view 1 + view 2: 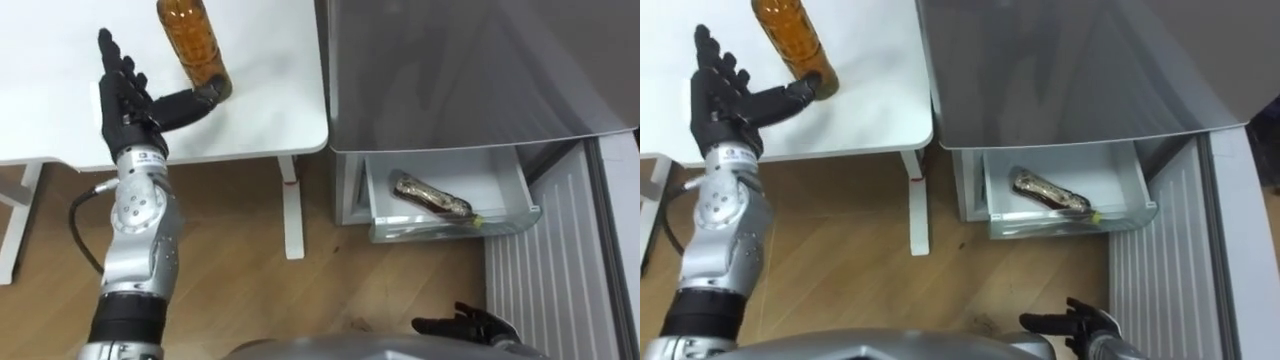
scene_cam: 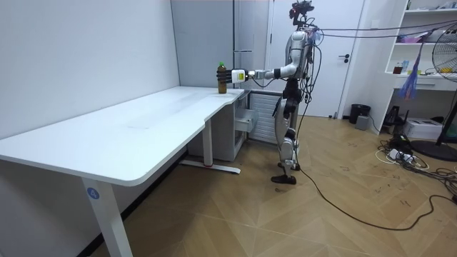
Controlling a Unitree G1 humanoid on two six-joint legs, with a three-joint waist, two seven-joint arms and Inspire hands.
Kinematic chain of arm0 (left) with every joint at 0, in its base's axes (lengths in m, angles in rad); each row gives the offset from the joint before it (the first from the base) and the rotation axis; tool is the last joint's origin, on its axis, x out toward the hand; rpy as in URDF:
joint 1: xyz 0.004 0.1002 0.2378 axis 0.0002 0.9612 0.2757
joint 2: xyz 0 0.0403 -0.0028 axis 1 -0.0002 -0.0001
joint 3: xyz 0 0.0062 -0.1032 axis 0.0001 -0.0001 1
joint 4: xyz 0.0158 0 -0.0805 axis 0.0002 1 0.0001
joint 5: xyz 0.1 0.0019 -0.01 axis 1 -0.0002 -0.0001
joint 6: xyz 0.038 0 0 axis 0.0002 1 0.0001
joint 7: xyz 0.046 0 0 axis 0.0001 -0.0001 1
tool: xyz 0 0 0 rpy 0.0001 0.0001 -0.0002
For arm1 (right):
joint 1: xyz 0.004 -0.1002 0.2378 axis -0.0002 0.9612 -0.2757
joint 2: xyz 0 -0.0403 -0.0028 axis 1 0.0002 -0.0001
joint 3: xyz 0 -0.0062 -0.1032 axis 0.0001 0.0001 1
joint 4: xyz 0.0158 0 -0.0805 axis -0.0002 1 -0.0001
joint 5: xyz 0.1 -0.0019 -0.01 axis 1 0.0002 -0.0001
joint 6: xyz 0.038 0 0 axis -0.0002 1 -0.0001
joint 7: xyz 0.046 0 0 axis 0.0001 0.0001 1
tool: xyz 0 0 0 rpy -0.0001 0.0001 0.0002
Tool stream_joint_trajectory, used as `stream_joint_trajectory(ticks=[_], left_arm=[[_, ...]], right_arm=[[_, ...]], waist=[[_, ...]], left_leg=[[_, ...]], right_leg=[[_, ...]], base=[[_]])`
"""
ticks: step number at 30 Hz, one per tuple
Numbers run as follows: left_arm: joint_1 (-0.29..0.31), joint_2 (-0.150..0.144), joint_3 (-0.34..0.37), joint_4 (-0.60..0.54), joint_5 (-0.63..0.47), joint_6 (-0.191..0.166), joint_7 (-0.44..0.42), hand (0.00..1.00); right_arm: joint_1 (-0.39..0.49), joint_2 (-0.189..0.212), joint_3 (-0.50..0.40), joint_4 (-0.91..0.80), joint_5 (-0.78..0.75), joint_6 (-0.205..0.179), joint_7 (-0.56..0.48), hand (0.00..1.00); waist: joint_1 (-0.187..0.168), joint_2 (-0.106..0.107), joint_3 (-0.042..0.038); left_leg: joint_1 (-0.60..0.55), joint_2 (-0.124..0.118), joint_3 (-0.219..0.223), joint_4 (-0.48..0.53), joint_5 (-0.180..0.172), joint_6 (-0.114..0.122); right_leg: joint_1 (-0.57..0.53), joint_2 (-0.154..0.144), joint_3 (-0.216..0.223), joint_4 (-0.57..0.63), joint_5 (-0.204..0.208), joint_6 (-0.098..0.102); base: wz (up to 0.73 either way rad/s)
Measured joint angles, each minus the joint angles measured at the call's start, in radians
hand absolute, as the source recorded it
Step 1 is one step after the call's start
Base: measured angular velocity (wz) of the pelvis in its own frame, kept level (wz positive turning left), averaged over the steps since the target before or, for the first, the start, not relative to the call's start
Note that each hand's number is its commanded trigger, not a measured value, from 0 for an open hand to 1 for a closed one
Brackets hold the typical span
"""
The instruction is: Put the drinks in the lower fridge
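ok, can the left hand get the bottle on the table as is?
Likely yes: the left hand is open right beside the bottle, thumb by its base, nothing else between them on the table.

Stereo downward, room camera afar; shared bottle (image 1: 195, 40)

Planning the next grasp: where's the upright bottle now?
The upright bottle stands on the white table, upper left in the eye views, beside the open left hand.
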Motion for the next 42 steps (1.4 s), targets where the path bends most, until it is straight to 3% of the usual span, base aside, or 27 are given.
stream_joint_trajectory(ticks=[12, 21, 31, 42], left_arm=[[-0.026, 0.007, 0.046, 0.002, -0.066, 0.073, -0.056, 0.00], [-0.028, 0.015, 0.101, 0.005, -0.065, 0.073, -0.056, 0.00], [-0.029, 0.043, 0.105, 0.022, -0.053, 0.076, -0.045, 0.00], [-0.130, 0.047, 0.170, 0.063, -0.056, 0.126, -0.046, 0.00]], right_arm=[[0.007, 0.002, -0.011, 0.000, -0.001, 0.012, -0.011, 0.00], [0.013, 0.002, -0.028, -0.005, -0.001, 0.011, -0.009, 0.00], [0.015, -0.001, -0.059, -0.004, -0.001, 0.012, -0.010, 0.00], [0.020, -0.009, -0.104, -0.006, -0.002, 0.042, 0.003, 0.00]], waist=[[0.000, -0.002, 0.0014], [-0.007, 0.003, 0.0033], [-0.023, 0.015, 0.0043], [-0.023, 0.021, 0.0008]], left_leg=[[0.023, 0.001, 0.013, -0.006, 0.000, 0.000], [0.024, 0.001, 0.011, -0.004, 0.000, 0.001], [0.020, 0.000, 0.000, 0.002, -0.001, 0.001], [0.019, 0.000, 0.005, -0.004, -0.001, 0.001]], right_leg=[[0.014, 0.001, 0.025, 0.000, 0.000, 0.000], [0.015, 0.002, 0.023, 0.009, 0.000, 0.000], [0.009, 0.001, 0.019, 0.012, 0.000, 0.000], [-0.003, 0.003, 0.034, 0.013, 0.000, 0.000]], base=[[-0.03], [0.00], [0.00], [-0.04]])
